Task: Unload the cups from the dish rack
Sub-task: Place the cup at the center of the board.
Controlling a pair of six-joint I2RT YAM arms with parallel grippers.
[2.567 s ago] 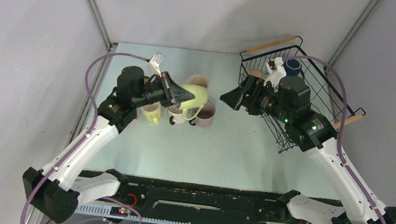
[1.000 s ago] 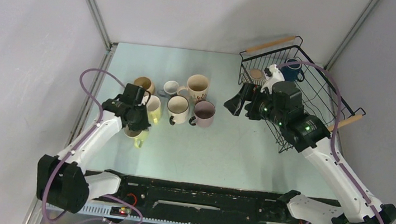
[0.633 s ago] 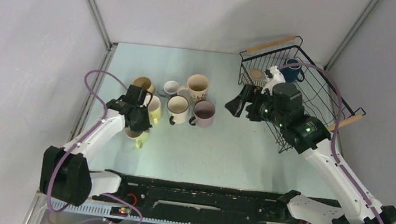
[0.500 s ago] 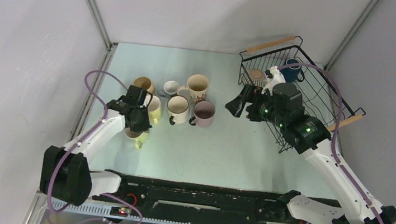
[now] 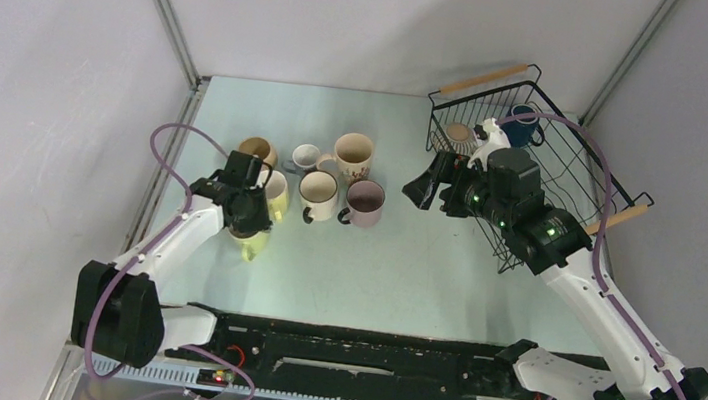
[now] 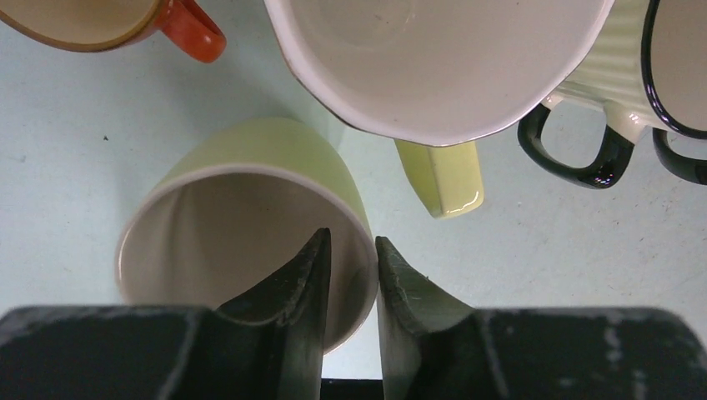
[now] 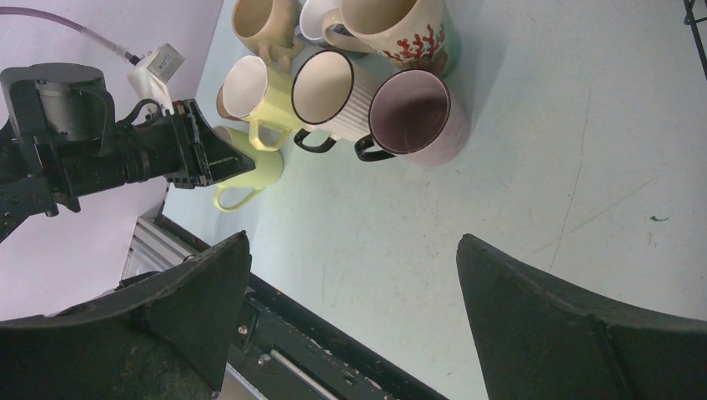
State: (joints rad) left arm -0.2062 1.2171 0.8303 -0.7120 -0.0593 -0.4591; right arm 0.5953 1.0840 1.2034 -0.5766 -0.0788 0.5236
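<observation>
Left gripper (image 6: 350, 246), jaws drawn narrow, pinches the wall of the pale yellow-green mug (image 6: 242, 208), one finger inside the mouth and one outside. The mug appears to stand upright on the table (image 5: 423, 268), at the near-left corner of the group of unloaded cups and just beside a yellow mug (image 5: 273, 191). I judge this to be the set-down step. The next move calls for me to part the jaws and lift straight up, so that the inner finger clears the rim without nudging the mug into its neighbour.

My right gripper (image 5: 419, 182) hangs wide open and empty at the near-left side of the dish rack (image 5: 583, 186). A dark blue cup (image 5: 524, 126) and a beige cup (image 5: 458, 131) are yet to come out of the rack, so most of the unloading looks done.

Seen from the left wrist, the mug is glossy, pale lime outside and off-white within, and empty, with a smooth rim. The right wrist view shows its loop handle (image 7: 229, 200) pointing towards the near edge of the table.
</observation>
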